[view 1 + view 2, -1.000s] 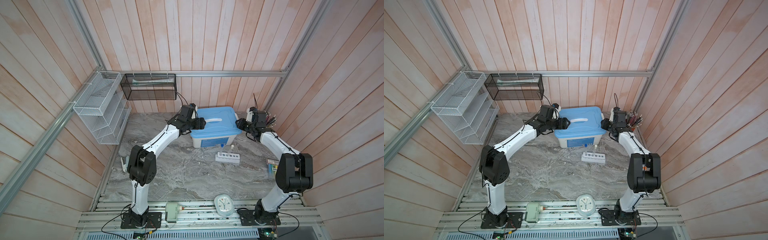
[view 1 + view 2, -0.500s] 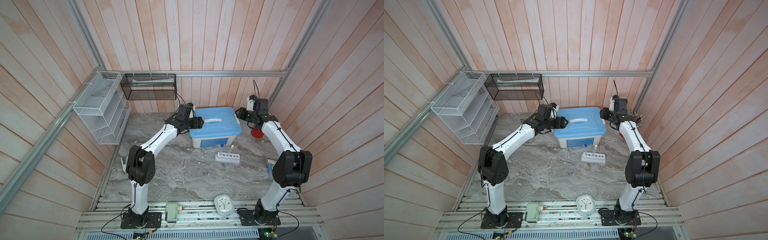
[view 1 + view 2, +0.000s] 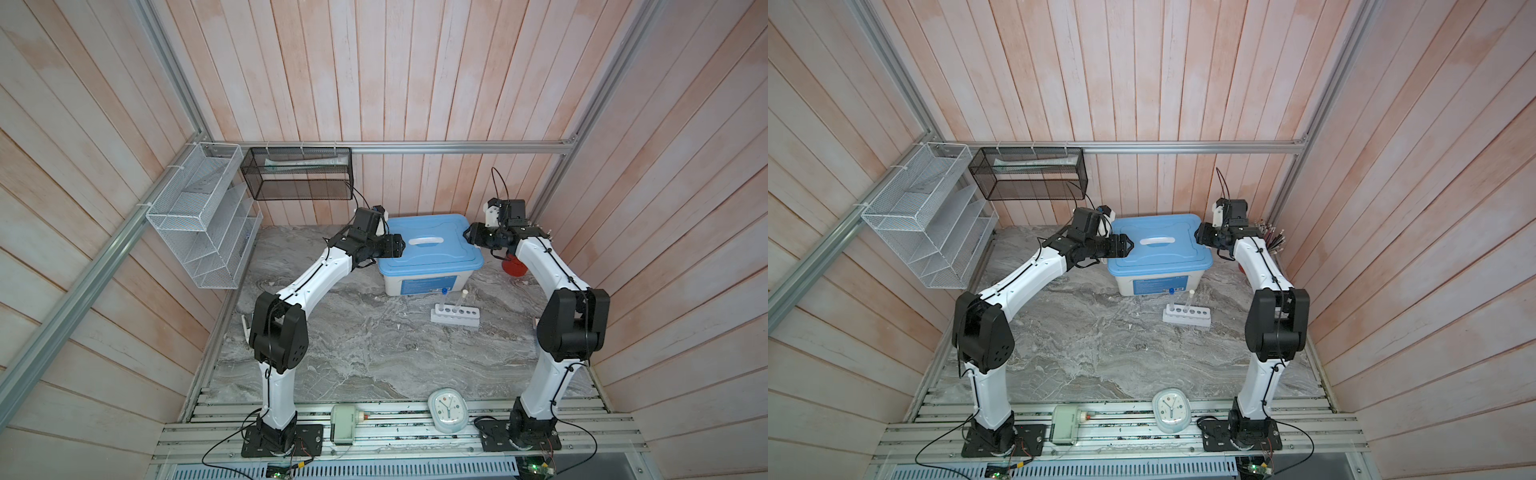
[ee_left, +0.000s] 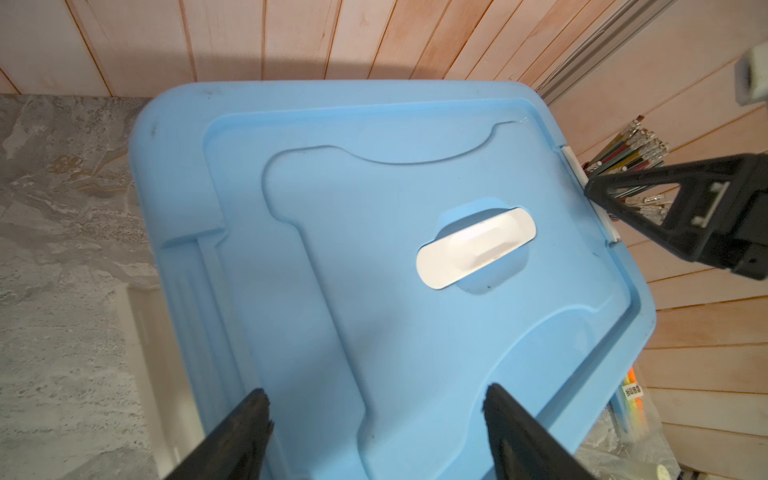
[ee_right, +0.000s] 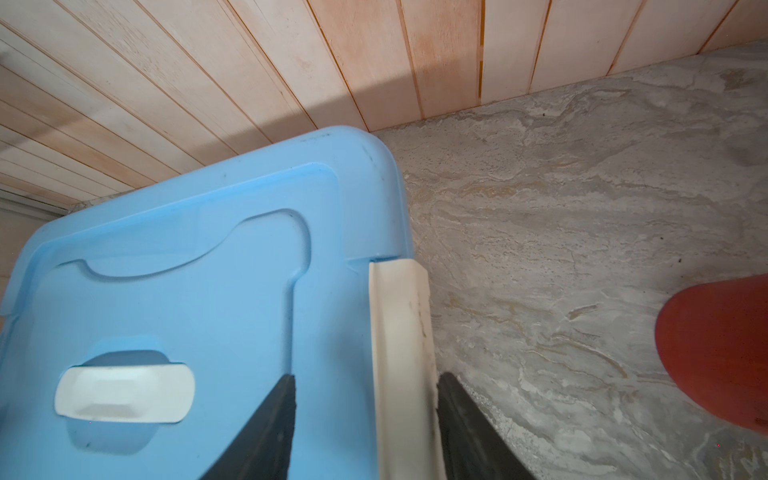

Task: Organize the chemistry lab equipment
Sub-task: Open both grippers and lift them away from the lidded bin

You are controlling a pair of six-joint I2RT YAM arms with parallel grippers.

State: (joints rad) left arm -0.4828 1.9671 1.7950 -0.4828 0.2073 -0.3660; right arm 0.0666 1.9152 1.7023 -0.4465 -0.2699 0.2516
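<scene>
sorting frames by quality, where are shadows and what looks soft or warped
In the left wrist view a grey shadow band crosses the wall behind the blue lid; in the right wrist view the white latch and red cup look soft; in both top views light is even and the wall's planks fan outward.

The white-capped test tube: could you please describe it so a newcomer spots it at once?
Find the blue-lidded box at the back of the table. In front of it stands a white rack holding two clear tubes. Yours is the white-capped tube, not the blue-capped tube.
</scene>
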